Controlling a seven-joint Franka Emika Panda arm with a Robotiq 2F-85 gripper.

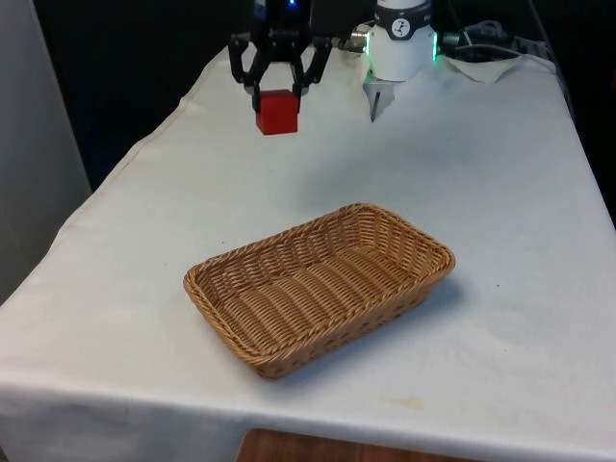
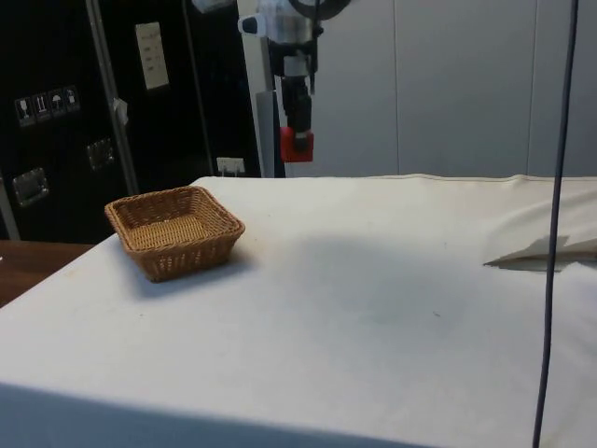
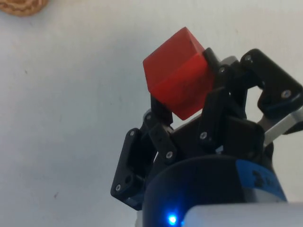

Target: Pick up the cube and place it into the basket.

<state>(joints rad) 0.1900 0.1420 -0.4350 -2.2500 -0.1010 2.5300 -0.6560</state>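
Note:
A red cube (image 1: 277,112) hangs well above the white cloth, held between the black fingers of my gripper (image 1: 278,93), which is shut on it. From the side, the cube (image 2: 297,145) and gripper (image 2: 297,136) float high over the table, beyond the basket. In the wrist view the cube (image 3: 179,72) sits tilted between the fingers (image 3: 162,111). The woven wicker basket (image 1: 218,269) lies on the cloth nearer the front edge, with nothing in it; its rim (image 2: 119,221) stands near the table's end in the side view, and a corner of it (image 3: 21,7) appears in the wrist view.
A crumpled fold of white cloth (image 1: 481,65) lies at the far end by the arm's base, and another fold (image 2: 546,250) rises on the table in the side view. A dark cable (image 2: 558,187) hangs down there. Bare cloth (image 1: 241,192) spans between gripper and basket.

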